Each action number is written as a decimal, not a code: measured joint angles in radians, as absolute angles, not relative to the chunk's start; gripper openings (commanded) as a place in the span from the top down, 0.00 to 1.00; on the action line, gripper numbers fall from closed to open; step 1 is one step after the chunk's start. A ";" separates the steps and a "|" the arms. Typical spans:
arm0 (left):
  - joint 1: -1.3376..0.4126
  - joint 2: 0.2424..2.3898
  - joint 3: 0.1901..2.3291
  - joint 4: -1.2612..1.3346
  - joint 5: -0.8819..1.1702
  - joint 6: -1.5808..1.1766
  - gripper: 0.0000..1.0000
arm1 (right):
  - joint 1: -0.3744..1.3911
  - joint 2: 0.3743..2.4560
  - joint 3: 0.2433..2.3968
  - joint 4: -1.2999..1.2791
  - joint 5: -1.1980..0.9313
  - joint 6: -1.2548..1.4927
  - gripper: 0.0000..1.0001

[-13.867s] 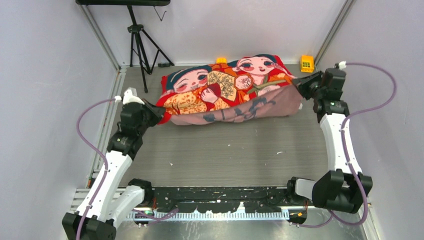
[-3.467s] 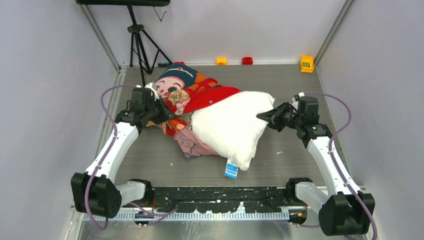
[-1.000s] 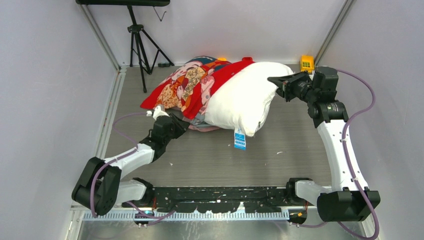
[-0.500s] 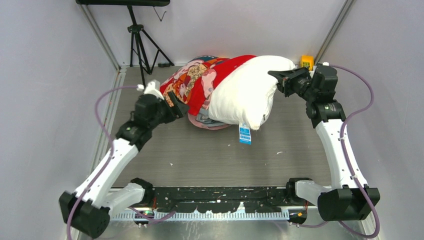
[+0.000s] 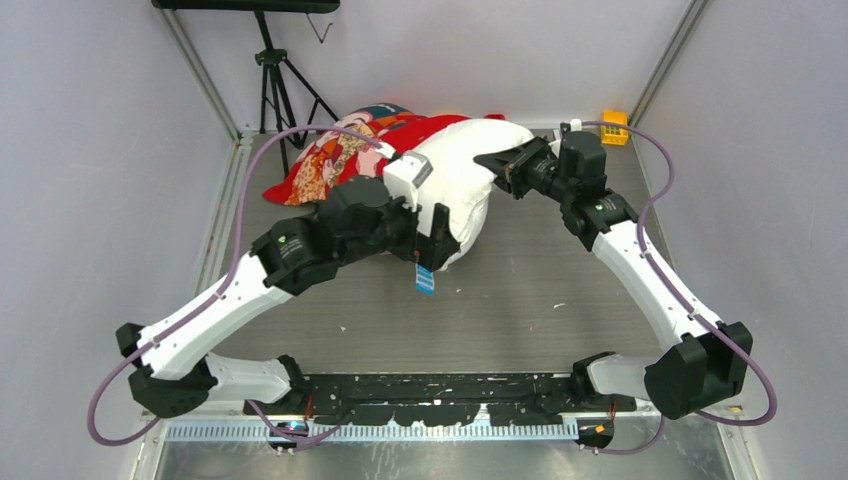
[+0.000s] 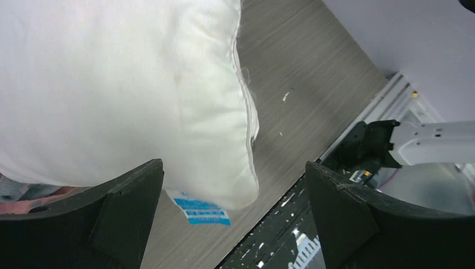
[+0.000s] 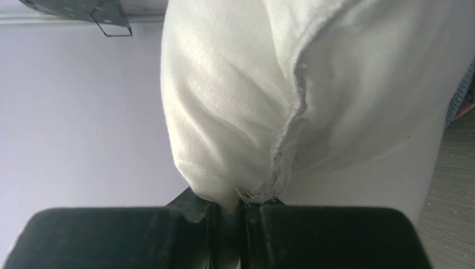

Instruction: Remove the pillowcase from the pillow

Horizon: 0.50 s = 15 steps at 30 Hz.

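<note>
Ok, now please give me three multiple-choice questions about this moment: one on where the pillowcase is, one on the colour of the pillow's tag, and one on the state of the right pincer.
1. Where is the pillowcase?
A. on about the left half of the pillow
B. covering the whole pillow
C. lying apart, to the pillow's right

2. What colour is the pillow's tag?
A. green
B. blue
C. yellow

3. How is the right pincer?
A. wide open, holding nothing
B. shut on the pillowcase
C. shut on a corner of the pillow

Answers:
1 A: the red cloth sits only on about the left half, and the rest of the pillow is bare.
2 B: the tag shows blue at the pillow's near end.
3 C: the wrist view shows a white corner pinched in it.
</note>
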<state>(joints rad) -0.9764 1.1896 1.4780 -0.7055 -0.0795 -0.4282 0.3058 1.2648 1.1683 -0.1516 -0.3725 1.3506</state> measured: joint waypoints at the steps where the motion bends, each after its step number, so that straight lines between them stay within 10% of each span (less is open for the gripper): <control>1: -0.997 1.214 1.504 -0.713 -0.107 -0.414 0.00 | 0.321 1.263 1.168 -0.152 -0.366 1.341 1.00; 15: -1.181 1.480 1.766 -0.923 -0.556 -0.304 0.00 | 0.462 1.186 1.147 -0.250 -0.270 1.267 1.00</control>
